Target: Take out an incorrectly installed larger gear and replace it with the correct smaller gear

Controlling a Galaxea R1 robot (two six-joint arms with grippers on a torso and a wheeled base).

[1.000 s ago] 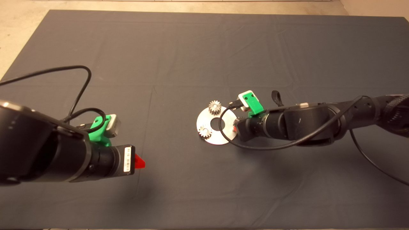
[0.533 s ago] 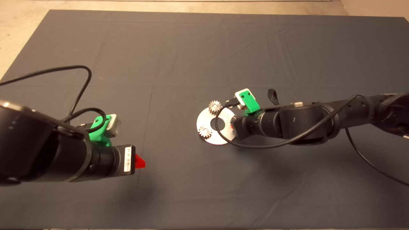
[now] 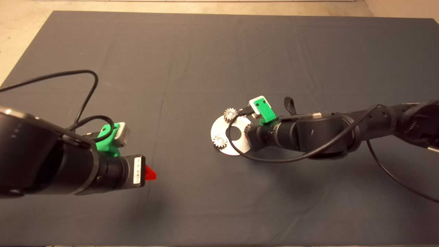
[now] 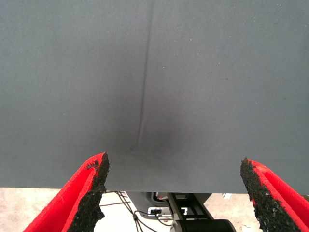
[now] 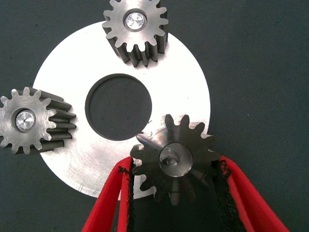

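The right pincer (image 5: 174, 193) sits at the flat silvery steel ring plate (image 5: 72, 159) with a round centre hole, a little right of centre in the head view. Its two red fingers (image 5: 108, 203) with black pads flank a dark grey steel toothed gear (image 5: 174, 159); the pads touch the teeth on both sides. So the pincer is closed about this gear. The gear is held just above the plate's rim, partly overhanging onto the dark mat (image 3: 205, 51), its bore over a silvery pin but not seated on it and its axis pointing straight up toward the wrist camera. It looks a little wider than its neighbours, but whether it is the larger or the smaller gear cannot be told.

Two other small steel pinions stand on pins on the same plate, axes also upright: one (image 5: 136, 30) on the far rim across the hole, one (image 5: 34, 121) on the side rim, hanging half off the plate. None of the three gears mesh; they stand apart around the hole.

The left pincer (image 4: 174, 193) hangs over bare mat on the tabletop at the lower left of the head view, well apart from the plate, its fingers spread wide with nothing between them.
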